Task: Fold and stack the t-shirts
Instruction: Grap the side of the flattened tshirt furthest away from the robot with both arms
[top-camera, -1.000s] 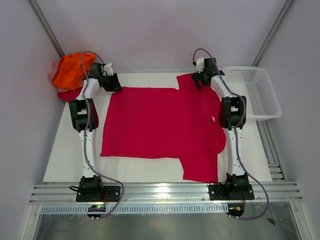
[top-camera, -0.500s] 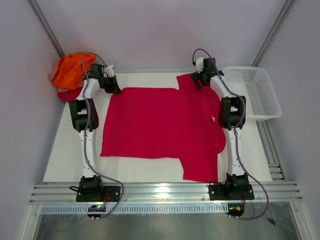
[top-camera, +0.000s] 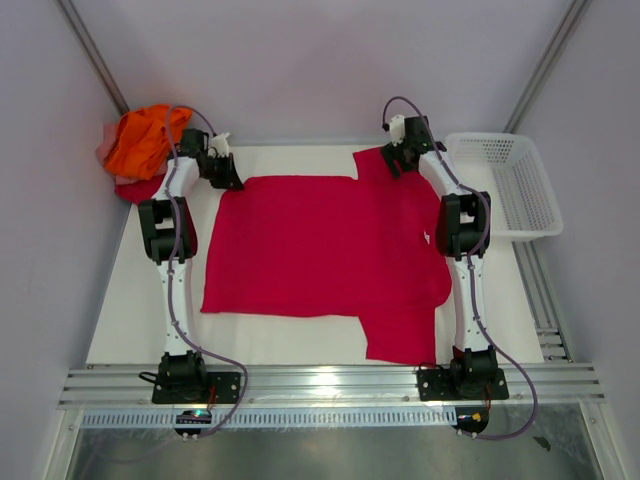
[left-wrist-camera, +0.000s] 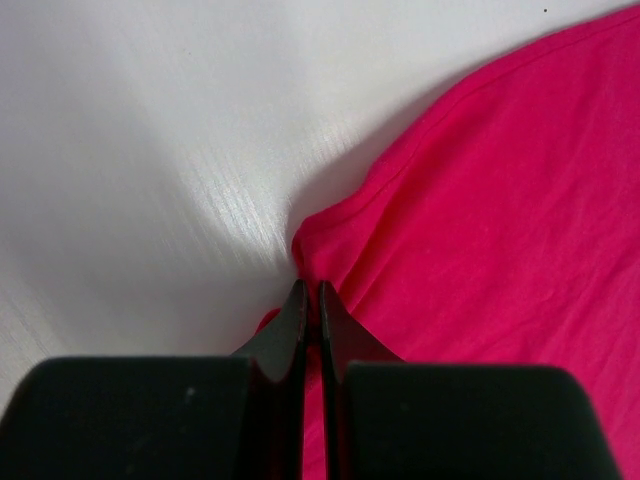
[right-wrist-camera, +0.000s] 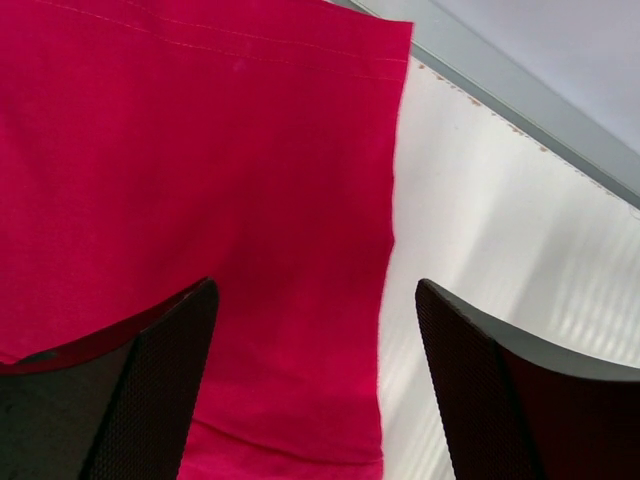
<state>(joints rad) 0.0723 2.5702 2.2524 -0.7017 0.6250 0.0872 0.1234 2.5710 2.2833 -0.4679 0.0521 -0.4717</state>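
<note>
A crimson t-shirt (top-camera: 320, 250) lies spread flat on the white table (top-camera: 130, 310). My left gripper (top-camera: 228, 176) is at its far left corner. In the left wrist view the black jaws of this gripper (left-wrist-camera: 310, 290) are pressed together on a pinch of the shirt's (left-wrist-camera: 500, 220) hem corner. My right gripper (top-camera: 392, 160) hovers low over the far right sleeve. Its jaws (right-wrist-camera: 315, 290) stand wide apart, straddling the sleeve's (right-wrist-camera: 200, 150) side edge, with cloth under the left finger and bare table under the right one.
A heap of orange, red and pale pink shirts (top-camera: 145, 140) sits off the table's far left corner. A white mesh basket (top-camera: 512, 190) stands at the right edge, beside my right arm. A metal rail (right-wrist-camera: 520, 90) runs along the table's near edge.
My left gripper's jaws have closed onto the shirt's corner. The right gripper has barely moved, jaws still apart. The shirt lies as before.
</note>
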